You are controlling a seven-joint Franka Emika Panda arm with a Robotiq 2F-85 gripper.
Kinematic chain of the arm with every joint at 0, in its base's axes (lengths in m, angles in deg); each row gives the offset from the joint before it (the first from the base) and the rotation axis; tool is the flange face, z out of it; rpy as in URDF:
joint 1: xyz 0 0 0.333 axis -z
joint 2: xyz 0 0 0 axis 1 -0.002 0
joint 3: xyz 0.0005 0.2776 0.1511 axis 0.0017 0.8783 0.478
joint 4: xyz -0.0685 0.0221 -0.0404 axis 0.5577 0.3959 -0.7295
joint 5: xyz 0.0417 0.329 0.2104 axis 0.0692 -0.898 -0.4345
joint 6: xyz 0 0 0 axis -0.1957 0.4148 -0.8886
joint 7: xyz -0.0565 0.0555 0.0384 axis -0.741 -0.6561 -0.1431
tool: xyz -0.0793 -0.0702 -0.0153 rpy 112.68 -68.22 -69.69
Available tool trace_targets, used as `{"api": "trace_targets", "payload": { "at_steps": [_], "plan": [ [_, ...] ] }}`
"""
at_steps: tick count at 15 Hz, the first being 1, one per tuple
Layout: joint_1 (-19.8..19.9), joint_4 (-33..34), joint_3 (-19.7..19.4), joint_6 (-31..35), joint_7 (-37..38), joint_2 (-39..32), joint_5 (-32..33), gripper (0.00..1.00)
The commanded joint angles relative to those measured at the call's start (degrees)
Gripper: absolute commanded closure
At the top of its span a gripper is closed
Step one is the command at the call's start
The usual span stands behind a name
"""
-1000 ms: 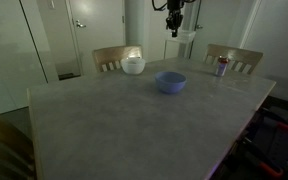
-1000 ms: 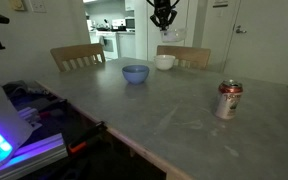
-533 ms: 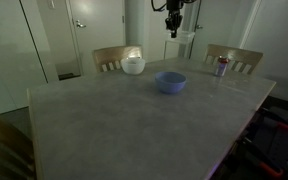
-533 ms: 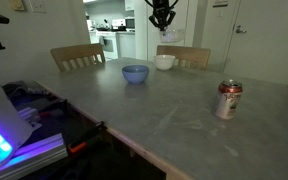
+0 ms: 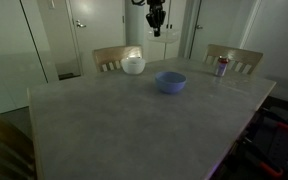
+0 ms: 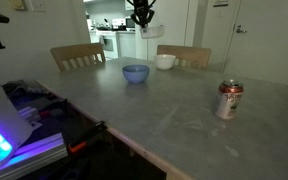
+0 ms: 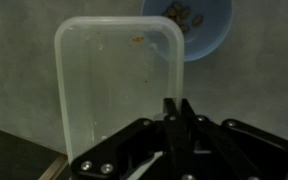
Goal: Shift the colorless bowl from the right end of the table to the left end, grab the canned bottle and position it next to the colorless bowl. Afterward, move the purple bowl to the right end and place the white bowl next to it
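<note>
My gripper (image 7: 174, 103) is closed narrow, and its two fingers pinch the rim of the clear bowl (image 7: 114, 80). In the wrist view the clear bowl hangs from the fingers at one of its long sides, and it fills the middle of the picture. It is shallow, with rounded corners, and I can see the grey surface through it. Past its far corner, at the top of that view, lies the purple bowl (image 7: 196, 25).

In both exterior views my gripper (image 5: 156, 20) (image 6: 141, 14) is high above the far edge of the table (image 5: 114, 125) (image 6: 174, 120), well apart from its top. The clear bowl is hard to see there, because it is see-through and the room is dim.

The purple bowl (image 5: 170, 82) (image 6: 135, 74) stands on the table near the far edge. The white bowl (image 5: 133, 65) (image 6: 165, 62) stands near it, closer to that edge. The can (image 5: 222, 66) (image 6: 229, 100) stands upright at one end of the table, well apart from both bowls. Two wooden chairs (image 5: 114, 57) (image 6: 77, 56) stand behind the far side.
</note>
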Motion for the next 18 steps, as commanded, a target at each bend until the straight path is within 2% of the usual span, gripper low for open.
{"api": "trace_targets", "payload": {
  "at_steps": [1, 4, 10, 14, 18],
  "plan": [
    [-2.4, 3.8, 0.8, -6.4, 2.7, -1.9, 2.6, 0.98],
    [-4.5, 3.2, 1.3, -9.0, 8.3, -1.6, 3.3, 0.98],
    [-9.1, 2.2, 4.5, -6.4, 23.6, -3.9, -2.2, 0.98],
    [-13.0, 2.4, 6.2, -3.2, 31.5, -6.3, -5.4, 0.98],
    [-17.4, 4.9, 6.7, 3.3, 36.9, -10.4, -5.4, 0.98]
  ]
}}
